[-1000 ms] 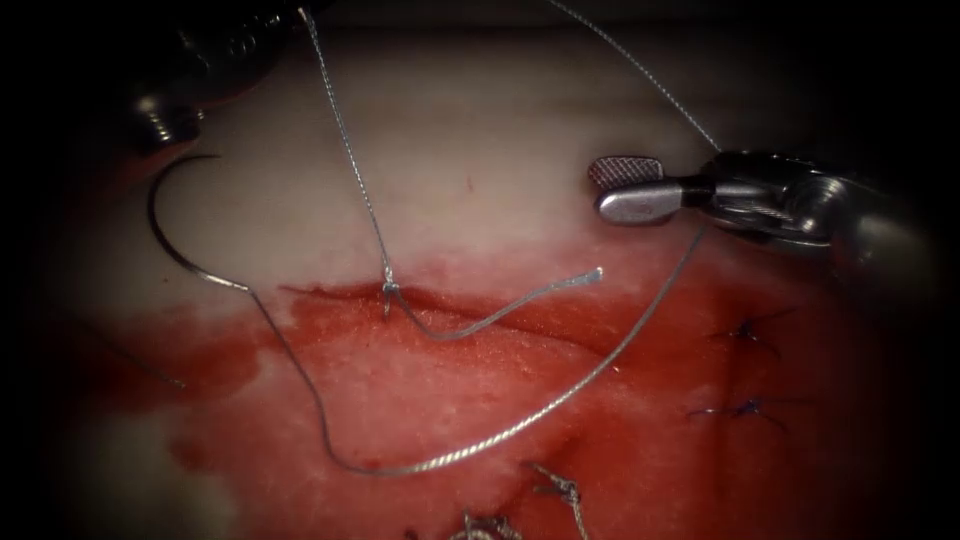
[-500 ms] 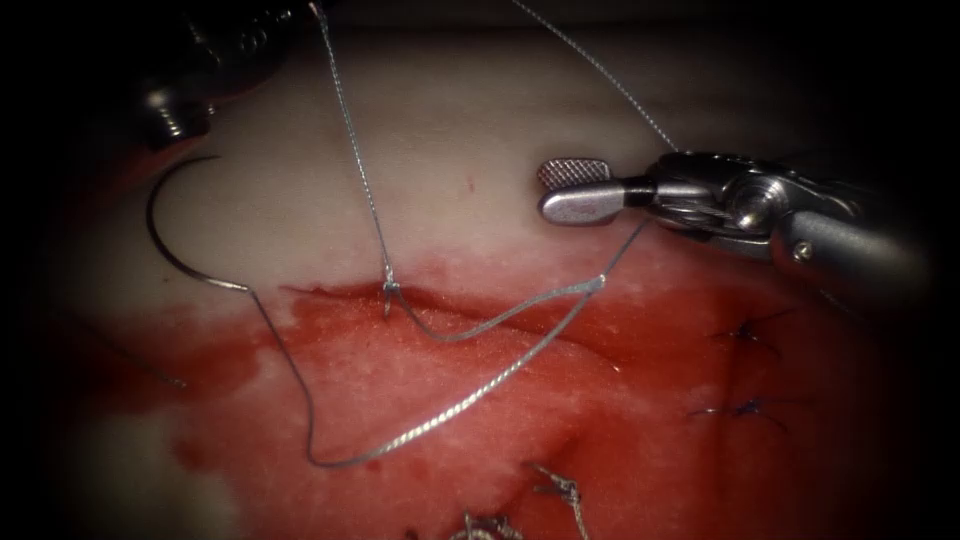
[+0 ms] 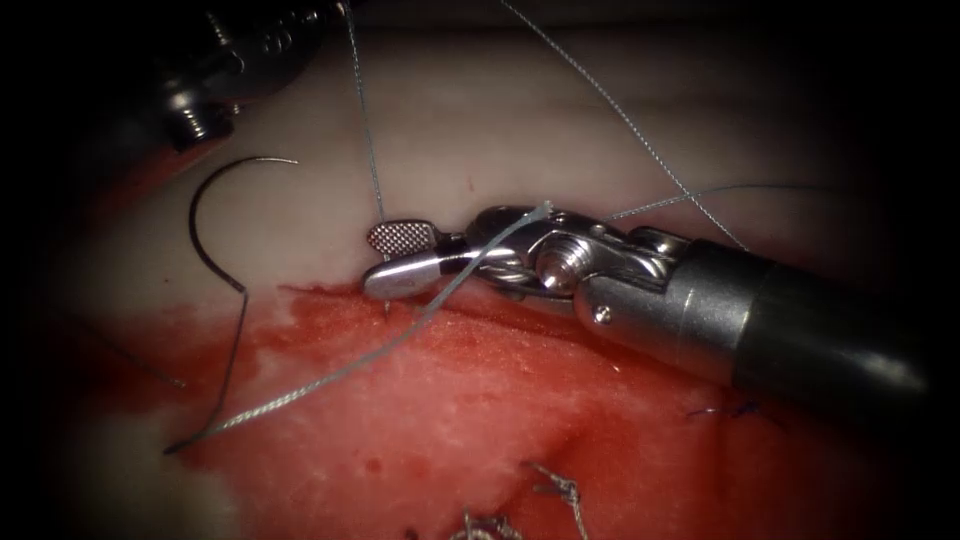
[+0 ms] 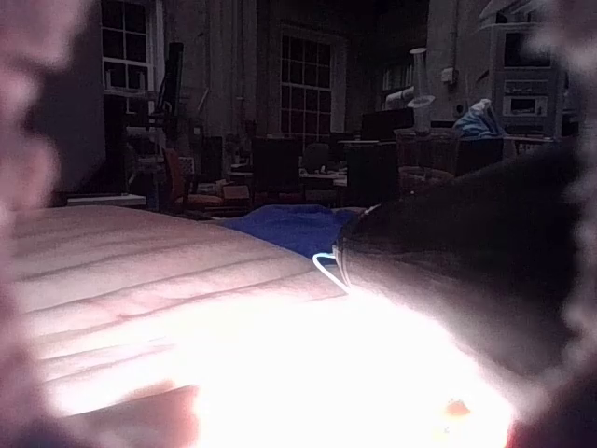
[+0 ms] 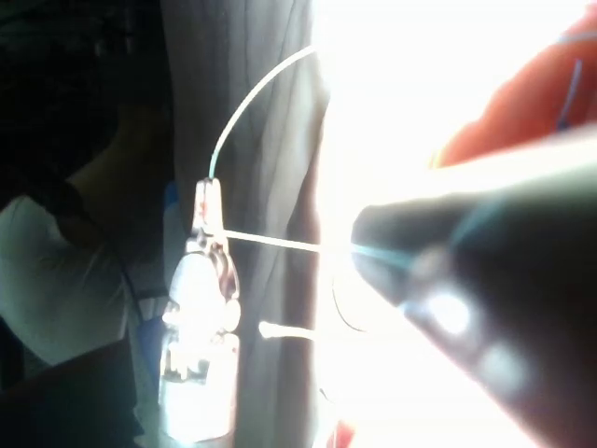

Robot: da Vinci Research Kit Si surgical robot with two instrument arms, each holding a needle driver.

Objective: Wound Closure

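Observation:
My right tool (image 3: 392, 258) reaches across the cut (image 3: 320, 295) from the right. Its jaws stand open at the stitch, with the upright strand of thread (image 3: 368, 150) beside them and nothing held. A long loop of thread (image 3: 300, 385) lies draped over this tool's wrist. That loop runs down left to the curved needle (image 3: 200, 235), which lies free on the pale tissue (image 3: 480, 120) left of the stitch, not in the tissue. The upright strand rises taut to my left tool (image 3: 250, 45) at the upper left. In the right wrist view, the left tool (image 5: 210, 201) is shut on the thread (image 5: 252, 103).
Red fluid (image 3: 480, 400) covers the tissue below the cut. Dark finished stitches (image 3: 735, 410) sit at the right beside the right tool's shaft (image 3: 800, 330). Knotted cut ends of thread (image 3: 560, 490) lie at the lower middle.
The right tool moved left from the right side to the stitch, jaws still open, and the thread loop now lies over its wrist. The needle was dragged slightly right and turned.

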